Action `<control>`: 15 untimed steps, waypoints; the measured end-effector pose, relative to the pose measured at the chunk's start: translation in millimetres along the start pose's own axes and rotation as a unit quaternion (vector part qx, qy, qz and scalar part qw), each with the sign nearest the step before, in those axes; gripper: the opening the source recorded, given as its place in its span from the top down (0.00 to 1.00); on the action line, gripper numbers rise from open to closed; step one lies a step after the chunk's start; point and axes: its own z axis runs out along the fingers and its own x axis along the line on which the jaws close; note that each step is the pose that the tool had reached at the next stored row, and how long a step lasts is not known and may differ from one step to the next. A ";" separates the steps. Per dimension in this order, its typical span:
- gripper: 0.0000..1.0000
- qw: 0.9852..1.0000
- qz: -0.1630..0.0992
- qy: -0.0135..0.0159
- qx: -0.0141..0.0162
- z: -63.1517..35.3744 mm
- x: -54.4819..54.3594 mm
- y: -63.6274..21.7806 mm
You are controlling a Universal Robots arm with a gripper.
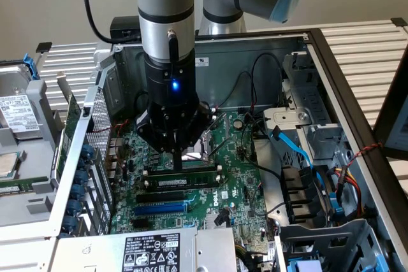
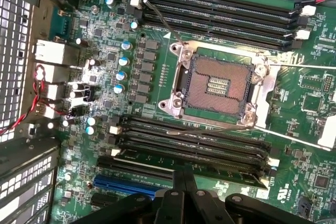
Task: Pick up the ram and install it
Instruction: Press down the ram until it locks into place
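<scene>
The ram [image 1: 182,183], a long thin green stick with a white label, stands on edge in a black memory slot on the motherboard [image 1: 236,176] inside the open computer case. My gripper [image 1: 177,165] hangs straight above the stick's middle. Its fingers are pressed together into one narrow bar, and the tip is at or just over the stick's top edge. In the wrist view the gripper [image 2: 184,179] is shut with nothing between its fingers. It points at the bank of memory slots [image 2: 194,150] beside the bare CPU socket [image 2: 220,85].
A blue expansion slot [image 1: 162,208] lies just in front of the ram in the exterior view. The power supply [image 1: 153,250] is at the case's near edge. Drive bays with blue and black cables [image 1: 296,151] crowd the exterior view's right. The perforated rear panel [image 1: 95,132] walls in the left.
</scene>
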 end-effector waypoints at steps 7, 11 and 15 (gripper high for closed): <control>0.89 0.999 0.031 -0.007 0.002 0.1 -0.1 0.0; 0.89 0.999 0.051 -0.009 0.002 0.0 0.0 0.0; 0.89 0.998 0.069 -0.011 0.002 0.0 -0.1 0.0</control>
